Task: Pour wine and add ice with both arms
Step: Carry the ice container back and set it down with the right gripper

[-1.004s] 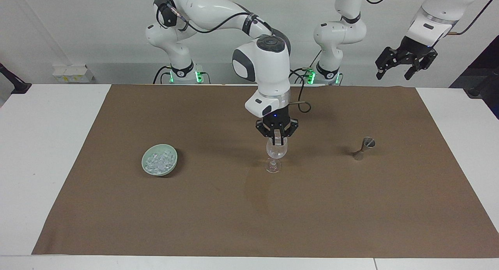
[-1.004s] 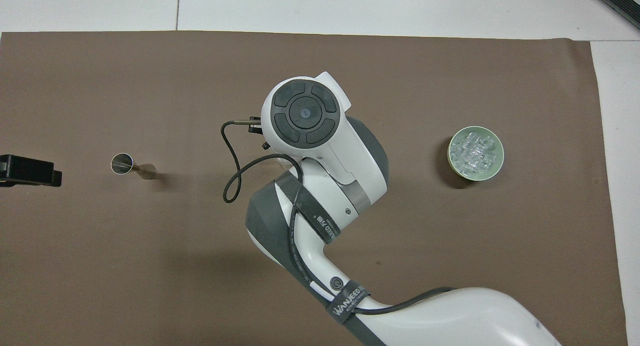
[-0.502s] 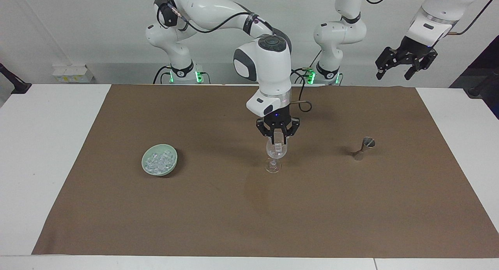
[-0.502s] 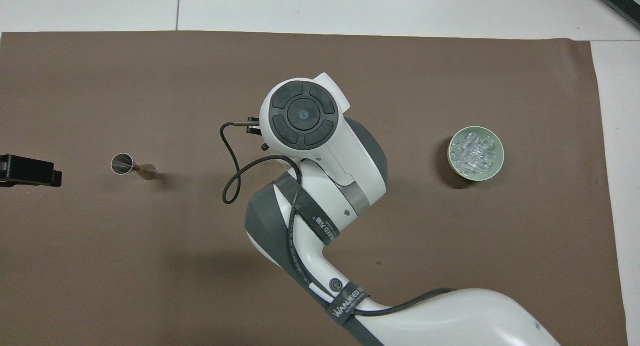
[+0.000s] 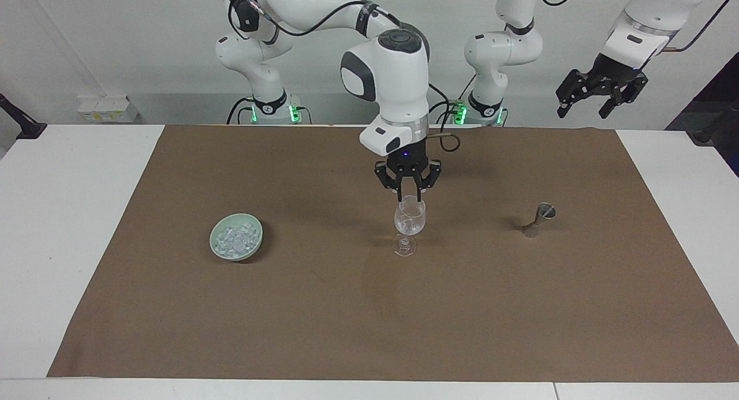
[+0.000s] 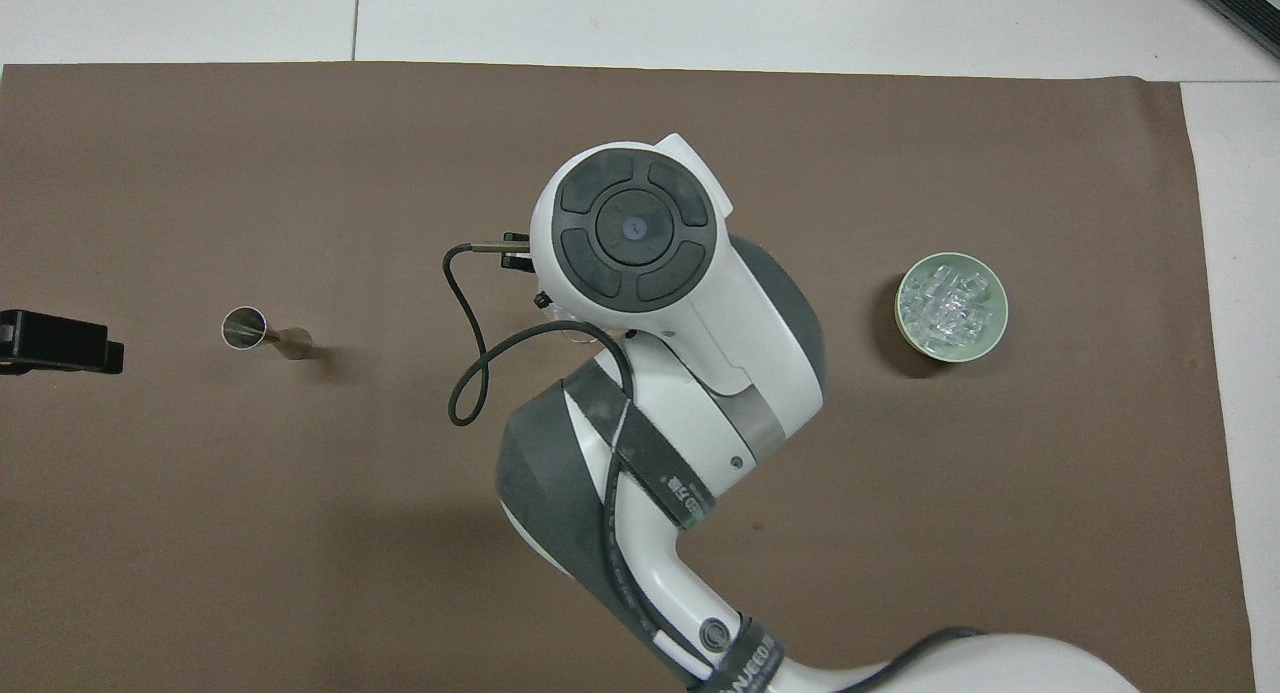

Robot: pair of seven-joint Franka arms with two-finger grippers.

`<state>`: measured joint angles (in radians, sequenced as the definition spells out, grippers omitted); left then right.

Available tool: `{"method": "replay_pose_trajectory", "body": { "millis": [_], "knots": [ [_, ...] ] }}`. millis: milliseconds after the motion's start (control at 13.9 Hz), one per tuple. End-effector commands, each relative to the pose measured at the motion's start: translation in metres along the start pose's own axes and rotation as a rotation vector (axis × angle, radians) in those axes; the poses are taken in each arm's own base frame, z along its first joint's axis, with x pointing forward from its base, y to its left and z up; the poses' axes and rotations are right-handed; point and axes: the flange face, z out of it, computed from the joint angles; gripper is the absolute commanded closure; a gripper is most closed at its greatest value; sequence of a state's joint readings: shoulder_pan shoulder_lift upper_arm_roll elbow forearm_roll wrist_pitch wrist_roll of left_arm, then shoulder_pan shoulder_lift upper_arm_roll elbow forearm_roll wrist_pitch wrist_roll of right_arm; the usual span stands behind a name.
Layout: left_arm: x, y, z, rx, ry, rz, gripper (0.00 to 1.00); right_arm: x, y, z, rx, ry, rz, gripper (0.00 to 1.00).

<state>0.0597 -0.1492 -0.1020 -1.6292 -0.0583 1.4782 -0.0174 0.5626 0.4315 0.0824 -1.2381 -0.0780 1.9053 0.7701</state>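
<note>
Right gripper [image 5: 408, 191] hangs just above the wine glass [image 5: 409, 220], fingers parted a little and holding nothing. A second ago it was lower, at the rim, pinching a clear ice cube; half a second ago the cube stood in the mouth of the glass. Now the gripper has lifted clear and the cube is gone from its tips, so most likely it lies in the glass, though it is hard to make out there.

The remaining ice [image 5: 235, 240] sits in the pale green bowl [image 5: 217, 225], toward the right arm's end of the brown mat [image 5: 346, 331]. The metal jigger [image 5: 537, 219] stands toward the left arm's end.

Left gripper [image 5: 600, 91] waits raised, spread wide, empty.

Judgement: one cube delivered; next, another cube or the pour.
</note>
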Motion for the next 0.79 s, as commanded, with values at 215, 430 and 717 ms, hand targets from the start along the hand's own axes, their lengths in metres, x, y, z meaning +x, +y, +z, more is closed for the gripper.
{"method": "replay_pose_trajectory", "body": {
  "millis": [215, 430, 717],
  "knots": [
    [-0.002, -0.004, -0.003, 0.012, 0.007, 0.006, 0.0, 0.021, 0.083, -0.061, -0.046, 0.033, -0.033, 0.21],
    [-0.002, -0.004, -0.003, 0.012, 0.007, 0.006, 0.0, 0.024, 0.135, -0.093, -0.07, 0.039, -0.047, 0.0],
    [-0.002, -0.004, -0.003, 0.012, 0.007, 0.006, 0.0, 0.026, 0.185, -0.138, -0.105, 0.021, -0.038, 0.0]
  ]
}}
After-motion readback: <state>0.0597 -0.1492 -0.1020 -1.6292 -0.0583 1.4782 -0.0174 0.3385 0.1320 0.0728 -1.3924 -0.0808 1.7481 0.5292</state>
